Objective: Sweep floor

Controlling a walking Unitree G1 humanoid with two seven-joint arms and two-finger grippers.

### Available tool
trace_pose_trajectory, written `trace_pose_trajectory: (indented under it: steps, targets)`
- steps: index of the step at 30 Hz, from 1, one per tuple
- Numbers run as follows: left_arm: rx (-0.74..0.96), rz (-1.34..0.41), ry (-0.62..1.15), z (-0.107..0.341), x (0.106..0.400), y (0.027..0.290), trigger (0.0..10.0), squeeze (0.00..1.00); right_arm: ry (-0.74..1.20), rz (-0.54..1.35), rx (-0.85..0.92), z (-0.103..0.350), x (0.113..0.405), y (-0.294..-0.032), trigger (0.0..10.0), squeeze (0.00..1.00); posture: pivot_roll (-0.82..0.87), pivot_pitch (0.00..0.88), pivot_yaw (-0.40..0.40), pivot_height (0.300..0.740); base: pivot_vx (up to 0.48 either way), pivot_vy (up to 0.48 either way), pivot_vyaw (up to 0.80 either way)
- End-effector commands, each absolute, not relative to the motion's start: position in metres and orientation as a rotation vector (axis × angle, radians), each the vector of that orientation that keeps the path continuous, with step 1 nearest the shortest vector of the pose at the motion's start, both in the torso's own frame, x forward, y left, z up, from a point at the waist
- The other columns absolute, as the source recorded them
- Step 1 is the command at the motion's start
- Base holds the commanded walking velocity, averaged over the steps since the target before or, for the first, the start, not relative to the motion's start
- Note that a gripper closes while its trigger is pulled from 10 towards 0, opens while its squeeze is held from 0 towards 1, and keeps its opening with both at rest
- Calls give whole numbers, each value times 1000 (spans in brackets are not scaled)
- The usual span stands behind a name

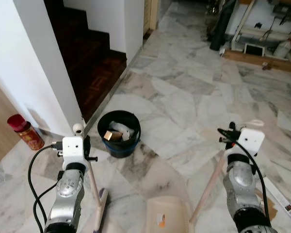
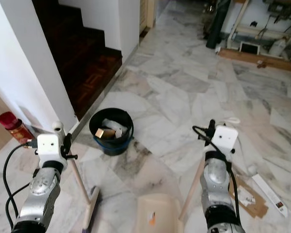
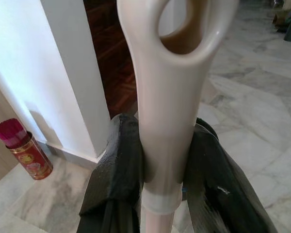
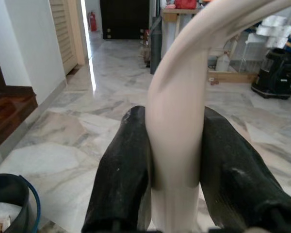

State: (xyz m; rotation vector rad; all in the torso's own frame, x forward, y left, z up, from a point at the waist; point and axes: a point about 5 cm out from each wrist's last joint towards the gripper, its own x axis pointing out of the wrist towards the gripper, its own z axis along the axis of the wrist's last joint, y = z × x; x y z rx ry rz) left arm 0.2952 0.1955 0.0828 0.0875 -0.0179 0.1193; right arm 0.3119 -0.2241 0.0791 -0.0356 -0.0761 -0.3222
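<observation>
My left gripper (image 3: 162,141) is shut on the cream broom handle (image 3: 167,97), just below its hanging loop. The handle (image 1: 93,182) slants down to the broom head (image 1: 102,200) on the marble floor by my left arm. My right gripper (image 4: 174,145) is shut on the cream dustpan handle (image 4: 177,121). That stick (image 1: 208,187) runs down to the beige dustpan (image 1: 167,213), which rests on the floor between my arms. A flat piece of cardboard (image 2: 247,196) and a white strip (image 1: 279,191) lie on the floor to my right.
A black bin (image 1: 119,133) holding scraps stands just ahead of the broom. A red canister (image 1: 25,131) sits by the white wall on the left, beside dark wooden stairs (image 1: 92,63). Open marble floor stretches ahead toward furniture and clutter (image 1: 254,46) at the far right.
</observation>
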Motion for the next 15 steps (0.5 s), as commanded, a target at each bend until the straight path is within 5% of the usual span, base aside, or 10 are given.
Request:
trace_pose_trajectory:
  steps: [1,15]
  targets:
    - [94,136,9,75,293,204,10000,0,-71,-329,-43,75,310,-228,10000,0,102,70,-55,740,0,0,0]
    - [76,111,-129,99,304,190,10000,0,-160,-327,-45,88,316,-229,10000,0,92,70,-60,740,0,0,0]
